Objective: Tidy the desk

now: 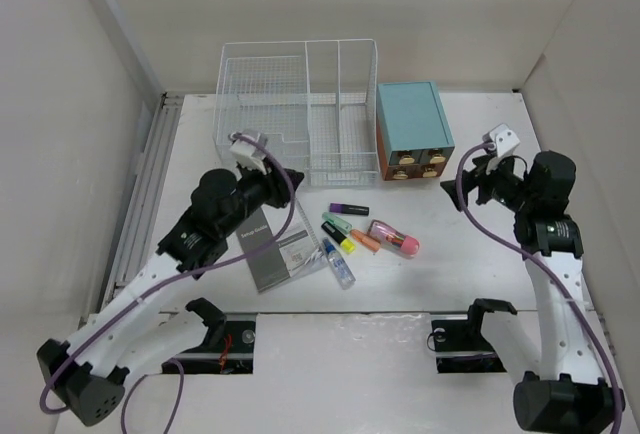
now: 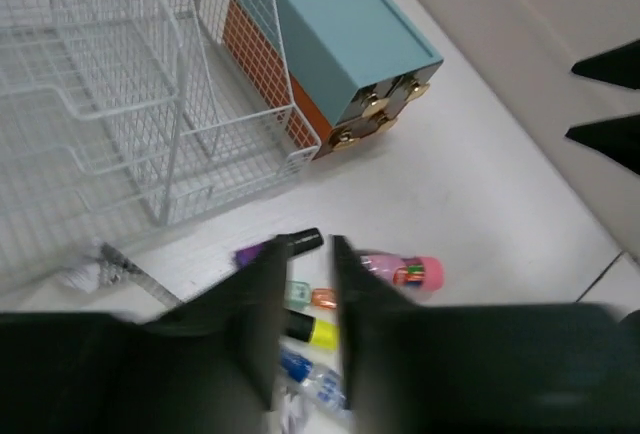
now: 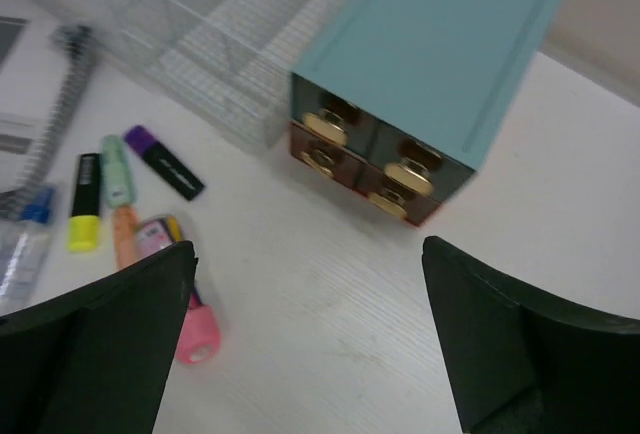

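Table: white, matte, a bit scuffed, pale walls on three sides, fills the cell in front of both arm bases.

- Far edge, left of centre: wire basket, compartments look empty. Teal drawer box sits just beside it on the right; touching or not, can't tell.
- Mid-table: loose marker cluster, with purple nearest the basket, then green, yellow, orange, pink on the right and a blue pen on the near side. Packed tight, several touching.
- Booklet in a clear zip pouch lies just left of the cluster, partly under the left arm.

Left end effector: fingers nearly together, nothing between them, hovering over the table between the basket front and the markers. Right end effector: spread wide, empty, above the table's right side, facing the drawer box.

Step, as a judgement: sorting not started, nothing stowed, and the left arm looks set up for a first pick.

Next move needs the left fingers opened, then a drop across one barrel. The purple marker is the easy target, since it is outermost and has free table around it. Risk: nudging neighbours if an inner marker is picked.
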Robot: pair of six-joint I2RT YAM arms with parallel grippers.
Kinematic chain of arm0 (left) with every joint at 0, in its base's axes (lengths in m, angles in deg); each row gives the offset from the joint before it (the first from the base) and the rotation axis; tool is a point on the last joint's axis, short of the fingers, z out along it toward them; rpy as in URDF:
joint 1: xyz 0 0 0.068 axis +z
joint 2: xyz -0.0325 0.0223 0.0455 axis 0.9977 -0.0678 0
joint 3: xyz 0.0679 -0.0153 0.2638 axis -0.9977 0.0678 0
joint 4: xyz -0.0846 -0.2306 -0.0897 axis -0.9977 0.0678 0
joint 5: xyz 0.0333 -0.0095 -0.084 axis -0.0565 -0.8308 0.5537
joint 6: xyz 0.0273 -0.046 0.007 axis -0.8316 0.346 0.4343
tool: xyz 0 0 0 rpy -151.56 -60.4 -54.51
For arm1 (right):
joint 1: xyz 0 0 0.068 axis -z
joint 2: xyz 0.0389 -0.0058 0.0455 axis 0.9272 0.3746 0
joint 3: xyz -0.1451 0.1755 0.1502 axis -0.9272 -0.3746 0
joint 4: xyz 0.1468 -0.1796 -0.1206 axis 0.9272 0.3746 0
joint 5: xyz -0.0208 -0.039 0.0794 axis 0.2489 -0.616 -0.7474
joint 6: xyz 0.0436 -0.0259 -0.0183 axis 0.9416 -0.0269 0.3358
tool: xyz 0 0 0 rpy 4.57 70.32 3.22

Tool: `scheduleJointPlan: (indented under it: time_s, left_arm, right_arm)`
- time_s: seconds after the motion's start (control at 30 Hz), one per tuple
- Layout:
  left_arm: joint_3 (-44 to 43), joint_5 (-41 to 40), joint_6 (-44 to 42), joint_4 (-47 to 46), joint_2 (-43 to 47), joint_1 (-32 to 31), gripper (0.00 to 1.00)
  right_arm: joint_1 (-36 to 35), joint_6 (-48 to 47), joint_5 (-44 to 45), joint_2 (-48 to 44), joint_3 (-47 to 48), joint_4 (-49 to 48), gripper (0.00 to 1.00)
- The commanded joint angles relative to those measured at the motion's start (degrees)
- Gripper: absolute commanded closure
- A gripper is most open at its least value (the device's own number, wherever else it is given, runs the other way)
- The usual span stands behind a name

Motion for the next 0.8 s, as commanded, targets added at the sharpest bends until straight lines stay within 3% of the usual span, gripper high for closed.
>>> scheduleJointPlan:
  time_s: [0.0,0.07,0.1,0.23,0.37,0.6,0.77]
  left_arm:
    - [3.7,-4.3,14.8,2.0,7.8,-0.2,0.71]
    - [6.5,-6.7,19.7,4.9,10.4,-0.7,0.43]
    - [7.4,-9.4,23.9,6.0,11.0,-0.7,0.41]
    - [13.4,-14.3,31.1,7.6,13.3,-1.2,0.40]
    - [21.2,-19.2,34.9,5.4,17.0,-1.8,0.40]
    - [25.6,-28.2,37.0,5.5,19.0,-1.8,0.40]
    - [26.7,-31.7,37.7,5.5,15.4,-1.8,0.40]
  right_arm:
    - [-4.6,-1.4,-12.9,2.2,3.7,-1.8,0.00]
    - [-9.0,-2.0,-12.9,5.7,6.8,-2.6,0.00]
    - [-11.5,-2.0,-12.9,10.3,8.0,-2.6,0.00]
    - [-27.5,-2.7,-9.0,24.2,14.6,0.2,0.00]
    - [-35.4,2.8,-5.0,36.8,17.7,-5.1,0.07]
    - [-44.6,16.1,1.6,48.5,18.4,-22.7,0.08]
    - [-47.5,27.7,5.0,51.1,11.1,-36.9,0.08]
